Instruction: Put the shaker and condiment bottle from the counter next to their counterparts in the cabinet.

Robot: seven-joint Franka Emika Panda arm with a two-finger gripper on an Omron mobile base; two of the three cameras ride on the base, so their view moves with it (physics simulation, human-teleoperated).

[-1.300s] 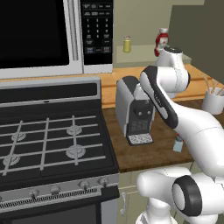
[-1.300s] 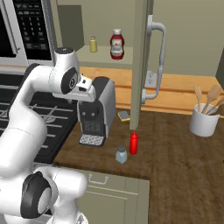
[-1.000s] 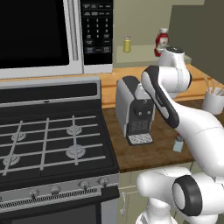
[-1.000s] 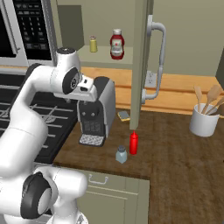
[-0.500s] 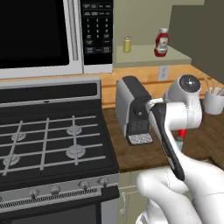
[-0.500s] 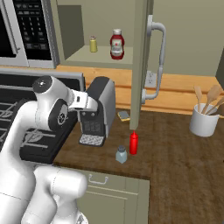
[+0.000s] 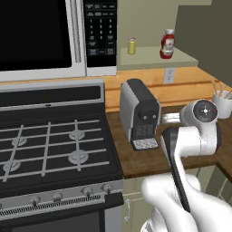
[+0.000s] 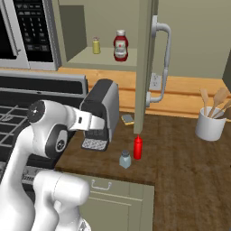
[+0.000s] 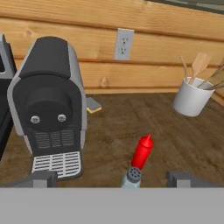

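Two-finger gripper [image 9: 111, 178] has its jaws spread wide and grips nothing; in the hand view the two dark finger tips [image 9: 43, 178] sit at the bottom edge, well apart, with the small pale blue translucent shaker with grey cap [image 9: 132, 177] standing between them, touching neither. The slim all-red squeeze bottle with pointed cone nozzle [image 9: 142, 151] stands upright just beside the shaker, at about its 1 o'clock in the hand view; in the right base view the bottle [image 8: 138, 148] is at the shaker's [image 8: 125, 159] 2 o'clock. Both stand on the brown wood-plank counter [image 8: 180, 153], near its front edge. The black-and-silver coffee machine [image 8: 100, 114] is at 9 o'clock of the pair, with a small yellow-and-grey sponge [image 8: 128, 119] beside it by the backsplash. A white utensil crock with wooden spoons [image 8: 210, 124] stands at 2 o'clock, well apart. In the open beige wall cabinet [image 8: 113, 58], the small yellow shaker with silver cap [image 8: 96, 45] and the wide red bottle with white cap and label [image 8: 120, 46] stand on the pale shelf, the yellow one at the red bottle's 9 o'clock. The pale beige cabinet door [image 8: 145, 63] stands edge-on to the camera, above the squeeze bottle in that view.
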